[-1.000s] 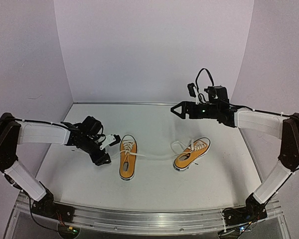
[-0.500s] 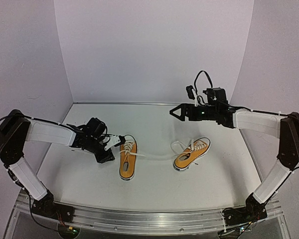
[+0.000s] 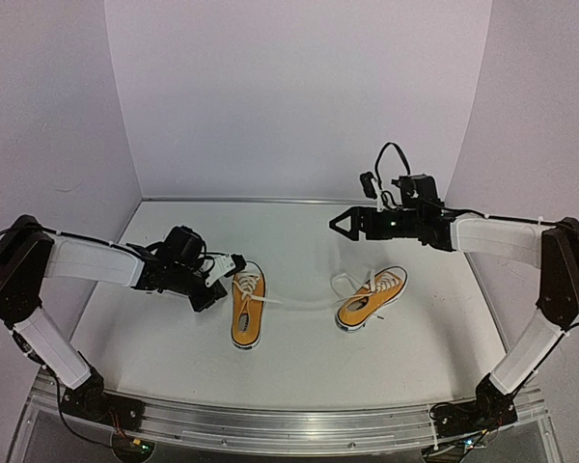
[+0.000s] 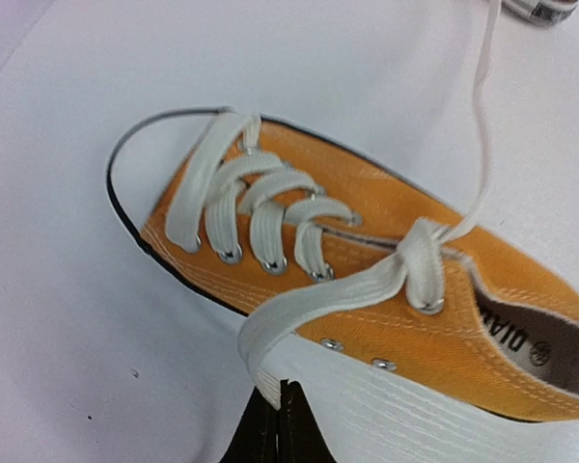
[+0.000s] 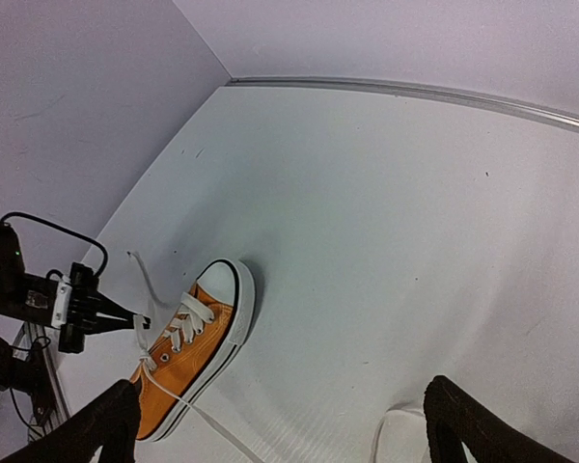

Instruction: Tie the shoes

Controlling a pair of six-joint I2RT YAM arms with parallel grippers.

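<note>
Two shoes sit on the tabletop (image 3: 299, 236), well apart: left shoe (image 4: 386, 299) and right shoe (image 3: 372, 299), both untied, with a loose strand (image 3: 299, 303) trailing between them. Step in hand looks like securing one lace (image 4: 338, 294) of the left shoe. Left jaws are pressed together, pinching that flat white lace just beside the upper eyelets. Next move likely needs a pull that frees slack without dragging the shoe, then a second grip from the right. Left arm (image 3: 87, 260) reaches low across the tabletop. Right arm (image 3: 492, 234) hovers above and beyond the right shoe, jaws spread wide, holding nothing.
</note>
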